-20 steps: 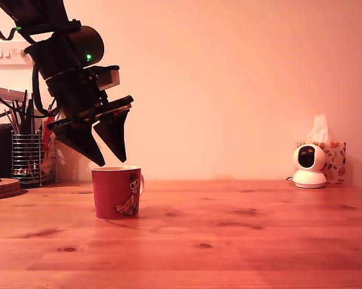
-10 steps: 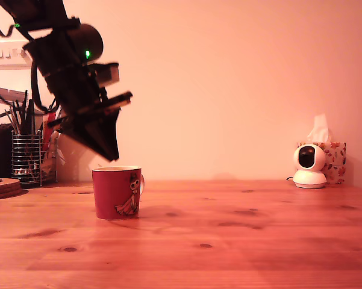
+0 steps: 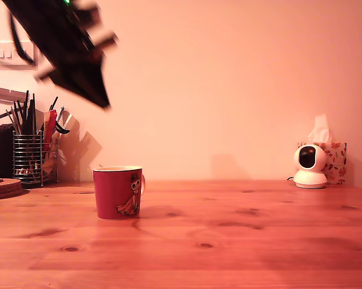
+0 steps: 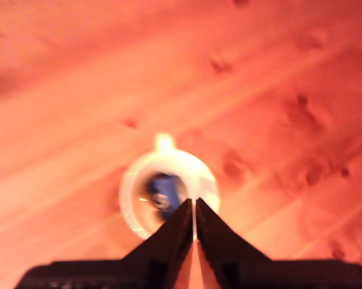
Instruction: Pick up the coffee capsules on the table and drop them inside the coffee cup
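The red coffee cup (image 3: 117,192) with a cartoon figure stands on the wooden table at the exterior view's left. From above, the wrist view shows its pale inside (image 4: 168,192) with a dark blue coffee capsule (image 4: 162,189) lying in it. My gripper (image 3: 102,102) hangs high above the cup, blurred by motion, toward the exterior view's upper left. In the wrist view my gripper (image 4: 194,208) has its two dark fingers pressed together with nothing between them.
A wire mesh holder (image 3: 30,159) full of utensils and a round wooden board (image 3: 3,186) sit at the exterior view's far left. A small white camera (image 3: 309,165) and a tissue box (image 3: 331,158) stand at the far right, by the wall.
The gripper was open just above the cup's rim, then shut and rose up and to the exterior view's left. The cup has not moved.
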`<state>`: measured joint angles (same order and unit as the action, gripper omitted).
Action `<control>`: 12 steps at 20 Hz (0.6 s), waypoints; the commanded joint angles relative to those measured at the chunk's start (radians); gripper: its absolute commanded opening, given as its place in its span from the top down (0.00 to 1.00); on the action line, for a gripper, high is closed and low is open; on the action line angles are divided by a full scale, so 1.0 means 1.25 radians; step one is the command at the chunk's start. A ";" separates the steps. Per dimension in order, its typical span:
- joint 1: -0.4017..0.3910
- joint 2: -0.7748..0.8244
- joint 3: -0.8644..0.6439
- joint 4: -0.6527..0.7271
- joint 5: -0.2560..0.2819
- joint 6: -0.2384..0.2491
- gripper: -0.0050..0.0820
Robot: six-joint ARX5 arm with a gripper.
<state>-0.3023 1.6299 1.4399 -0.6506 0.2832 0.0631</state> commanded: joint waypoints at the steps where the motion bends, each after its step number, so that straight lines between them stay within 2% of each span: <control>1: 0.009 -0.042 -0.024 0.014 0.001 0.003 0.96; 5: 0.032 -0.152 -0.124 0.053 -0.003 -0.030 0.96; 12: 0.087 -0.342 -0.284 0.097 -0.003 -0.045 0.96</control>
<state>-0.2001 1.2301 1.1179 -0.5415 0.2790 0.0093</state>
